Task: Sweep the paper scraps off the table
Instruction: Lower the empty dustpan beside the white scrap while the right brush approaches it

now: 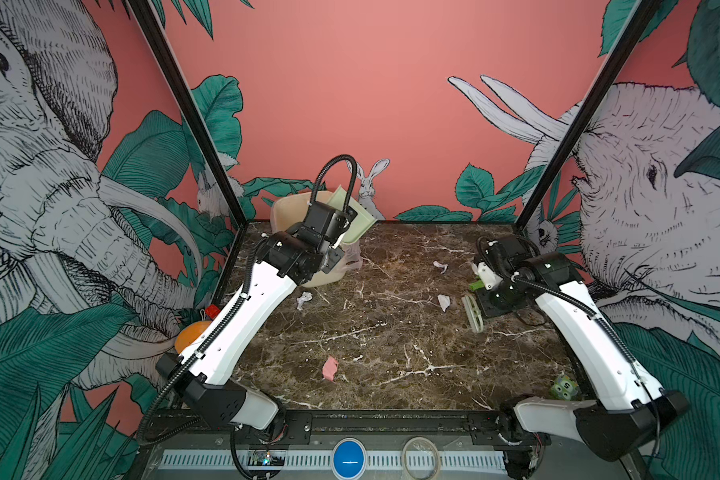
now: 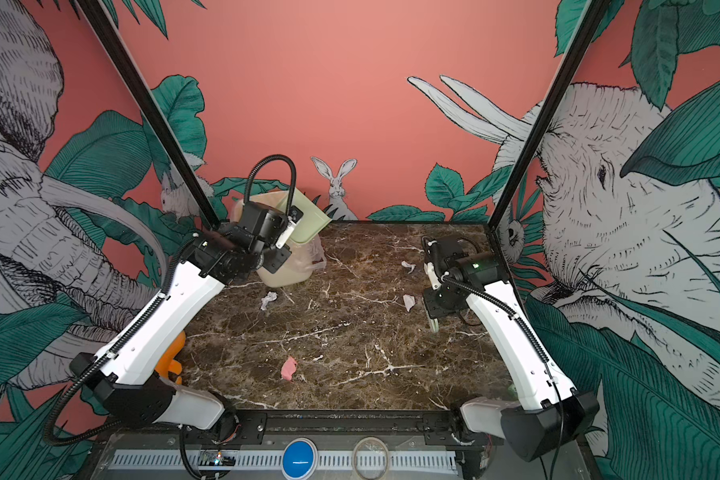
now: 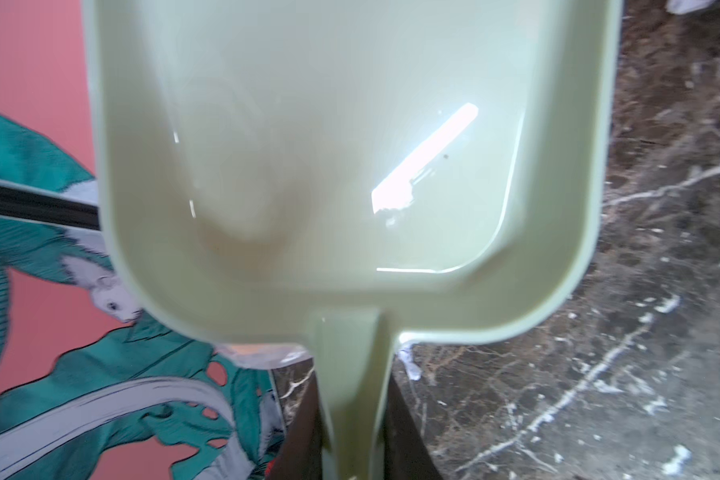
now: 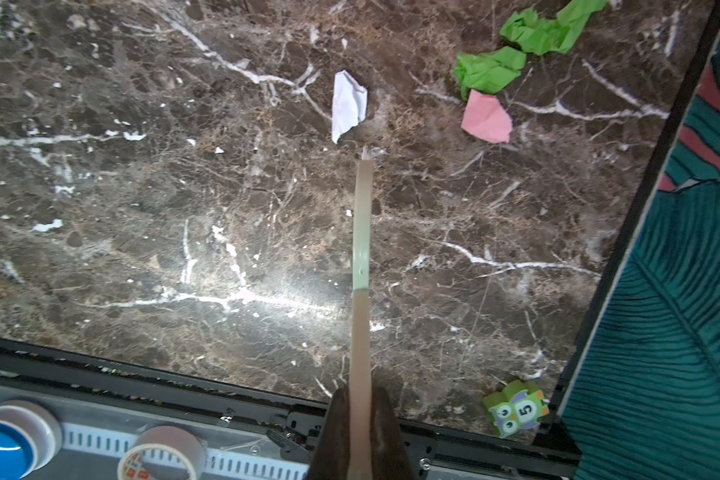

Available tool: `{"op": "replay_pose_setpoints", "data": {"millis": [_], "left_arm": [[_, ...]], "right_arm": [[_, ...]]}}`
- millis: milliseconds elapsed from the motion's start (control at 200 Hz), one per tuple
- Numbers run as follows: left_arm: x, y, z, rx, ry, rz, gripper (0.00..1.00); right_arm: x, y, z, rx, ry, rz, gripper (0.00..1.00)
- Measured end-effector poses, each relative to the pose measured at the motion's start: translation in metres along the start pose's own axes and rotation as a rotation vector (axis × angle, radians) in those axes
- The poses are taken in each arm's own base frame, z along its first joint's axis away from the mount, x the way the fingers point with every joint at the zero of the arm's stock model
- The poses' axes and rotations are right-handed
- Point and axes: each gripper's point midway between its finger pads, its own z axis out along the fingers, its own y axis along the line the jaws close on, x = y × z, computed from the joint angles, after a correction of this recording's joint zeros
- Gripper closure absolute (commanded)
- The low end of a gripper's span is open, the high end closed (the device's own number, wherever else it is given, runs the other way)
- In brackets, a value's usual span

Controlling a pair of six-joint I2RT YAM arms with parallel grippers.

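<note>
- Left claw (image 3: 352, 453) clamped on dustpan (image 3: 308, 145) handle; we see it tilted above the bin (image 1: 285, 212).
- Right claw (image 4: 360, 440) clamped on brush (image 4: 361, 232), far from bin; paper scraps (image 4: 348, 106) on bench (image 1: 391, 353).

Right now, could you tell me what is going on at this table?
The left gripper holds a pale green plastic dustpan by its handle, raised over the cream bin at the far left corner; the pan looks empty. The right gripper holds a pale green brush near the right side of the dark brown marble-patterned table. White, pink and green crumpled paper scraps lie scattered, unswept.
</note>
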Motion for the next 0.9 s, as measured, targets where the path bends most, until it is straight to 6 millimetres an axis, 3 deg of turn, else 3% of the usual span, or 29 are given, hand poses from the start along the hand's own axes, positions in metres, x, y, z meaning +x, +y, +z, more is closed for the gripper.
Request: {"op": "replay_pose_setpoints", "data": {"millis": [215, 400, 580, 900], "left_arm": [[0.034, -0.088, 0.025, 0.228, 0.092, 0.018, 0.88], [0.064, -0.142, 0.038, 0.368, 0.16, 0.006, 0.88], [0.09, -0.175, 0.048, 0.456, 0.218, -0.016, 0.89], [0.102, -0.211, 0.061, 0.538, 0.25, -0.007, 0.88]], "right_arm": [[-0.023, -0.01, 0.029, 0.077, 0.068, -0.062, 1.0], [-0.044, -0.011, 0.049, 0.101, 0.056, -0.109, 1.0], [-0.061, -0.012, 0.061, 0.118, 0.035, -0.152, 1.0], [-0.074, -0.012, 0.097, 0.138, 0.1, -0.231, 1.0]]}}
